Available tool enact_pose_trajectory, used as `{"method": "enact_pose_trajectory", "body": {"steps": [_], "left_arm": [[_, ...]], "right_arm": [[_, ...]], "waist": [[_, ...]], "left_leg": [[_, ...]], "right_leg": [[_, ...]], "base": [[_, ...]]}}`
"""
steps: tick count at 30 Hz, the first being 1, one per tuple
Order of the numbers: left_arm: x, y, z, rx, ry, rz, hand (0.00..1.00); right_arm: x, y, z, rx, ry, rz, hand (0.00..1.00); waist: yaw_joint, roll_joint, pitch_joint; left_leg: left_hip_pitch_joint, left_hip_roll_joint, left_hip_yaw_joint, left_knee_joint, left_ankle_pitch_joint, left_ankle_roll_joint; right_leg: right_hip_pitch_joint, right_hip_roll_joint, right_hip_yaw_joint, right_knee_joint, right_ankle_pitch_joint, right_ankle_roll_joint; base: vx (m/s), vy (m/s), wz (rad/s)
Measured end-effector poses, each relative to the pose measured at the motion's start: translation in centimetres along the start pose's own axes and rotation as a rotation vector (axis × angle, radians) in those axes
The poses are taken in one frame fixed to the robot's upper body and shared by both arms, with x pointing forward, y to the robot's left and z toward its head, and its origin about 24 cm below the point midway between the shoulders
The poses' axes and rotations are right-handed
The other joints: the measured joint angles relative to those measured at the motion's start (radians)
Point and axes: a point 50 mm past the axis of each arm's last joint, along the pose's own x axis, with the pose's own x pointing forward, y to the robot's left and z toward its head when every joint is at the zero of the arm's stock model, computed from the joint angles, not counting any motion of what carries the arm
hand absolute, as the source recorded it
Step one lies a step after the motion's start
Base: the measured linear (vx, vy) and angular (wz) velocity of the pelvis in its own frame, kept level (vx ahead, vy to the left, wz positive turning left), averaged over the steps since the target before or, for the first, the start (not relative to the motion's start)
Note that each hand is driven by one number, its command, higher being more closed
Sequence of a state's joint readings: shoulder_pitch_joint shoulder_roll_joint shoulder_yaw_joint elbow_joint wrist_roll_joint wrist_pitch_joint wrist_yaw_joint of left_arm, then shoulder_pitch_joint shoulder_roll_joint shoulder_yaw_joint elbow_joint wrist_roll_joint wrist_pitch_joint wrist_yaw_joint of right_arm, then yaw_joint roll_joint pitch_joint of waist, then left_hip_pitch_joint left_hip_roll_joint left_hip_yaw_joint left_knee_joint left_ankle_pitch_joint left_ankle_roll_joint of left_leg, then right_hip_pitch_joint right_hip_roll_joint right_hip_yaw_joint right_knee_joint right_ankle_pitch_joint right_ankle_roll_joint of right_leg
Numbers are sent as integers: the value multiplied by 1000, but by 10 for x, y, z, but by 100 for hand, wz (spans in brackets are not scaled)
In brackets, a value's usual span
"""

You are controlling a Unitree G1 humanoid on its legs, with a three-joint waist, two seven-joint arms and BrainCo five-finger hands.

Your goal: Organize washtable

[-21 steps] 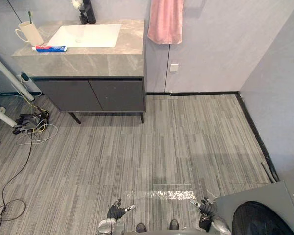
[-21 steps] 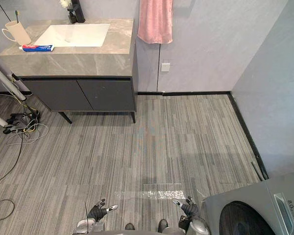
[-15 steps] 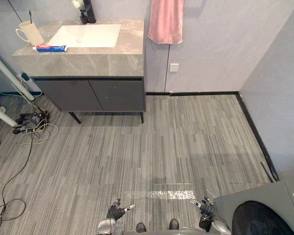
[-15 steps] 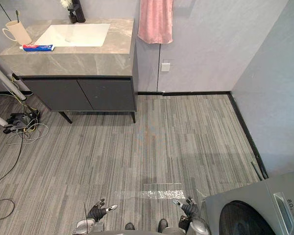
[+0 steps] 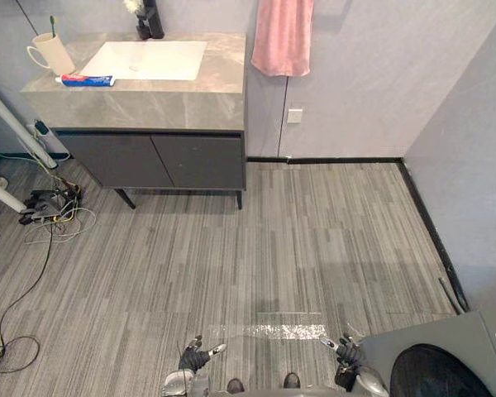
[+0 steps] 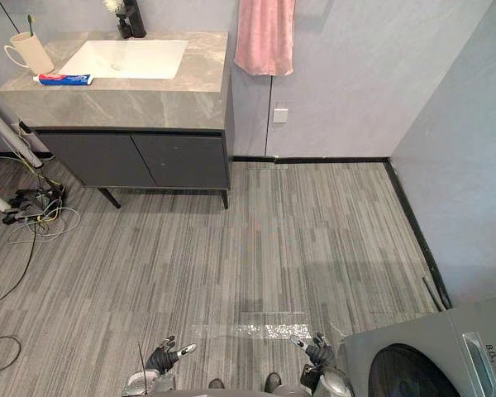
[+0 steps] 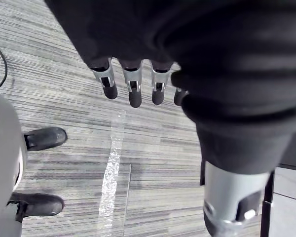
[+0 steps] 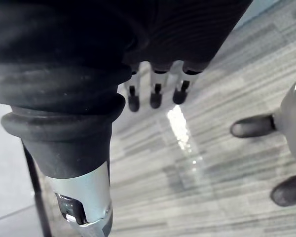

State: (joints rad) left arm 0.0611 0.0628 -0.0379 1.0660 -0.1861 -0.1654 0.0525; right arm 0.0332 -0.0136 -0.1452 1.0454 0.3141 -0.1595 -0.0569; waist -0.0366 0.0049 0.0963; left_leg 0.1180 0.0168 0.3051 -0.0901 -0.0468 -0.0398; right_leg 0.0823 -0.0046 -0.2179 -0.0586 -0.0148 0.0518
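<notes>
the toothpaste tube (image 5: pixel 84 81) and mug (image 5: pixel 51 54) are seen on the desk (image 5: pixel 149 103); the left hand (image 5: pixel 193 359) and right hand (image 5: pixel 347 352) are held slack and empty, well apart from it. the mug could be toppled by a misjudged reach once the desk is approached.

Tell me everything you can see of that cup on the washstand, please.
The cup is a plain cream mug, ceramic by the look of it, with a loop handle on its left side. It stands upright at the left end of the grey stone-look counter, left of the white sink. A toothbrush with a green head stands in it. A toothpaste tube lies just in front.
</notes>
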Motion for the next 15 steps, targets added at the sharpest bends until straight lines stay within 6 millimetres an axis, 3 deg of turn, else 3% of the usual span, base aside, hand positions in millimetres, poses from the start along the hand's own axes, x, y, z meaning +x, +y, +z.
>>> {"method": "enact_pose_trajectory", "body": {"steps": [15], "left_arm": [[1,0,4,1,-20,21,0]], "right_arm": [[1,4,6,25,-30,3,0]], "waist": [[-1,-3,0]], "left_leg": [[-38,-4,2,-2,1,2]], "right_leg": [[-32,0,0,-18,6,-9]], "base": [[-32,-27,-1]]}}
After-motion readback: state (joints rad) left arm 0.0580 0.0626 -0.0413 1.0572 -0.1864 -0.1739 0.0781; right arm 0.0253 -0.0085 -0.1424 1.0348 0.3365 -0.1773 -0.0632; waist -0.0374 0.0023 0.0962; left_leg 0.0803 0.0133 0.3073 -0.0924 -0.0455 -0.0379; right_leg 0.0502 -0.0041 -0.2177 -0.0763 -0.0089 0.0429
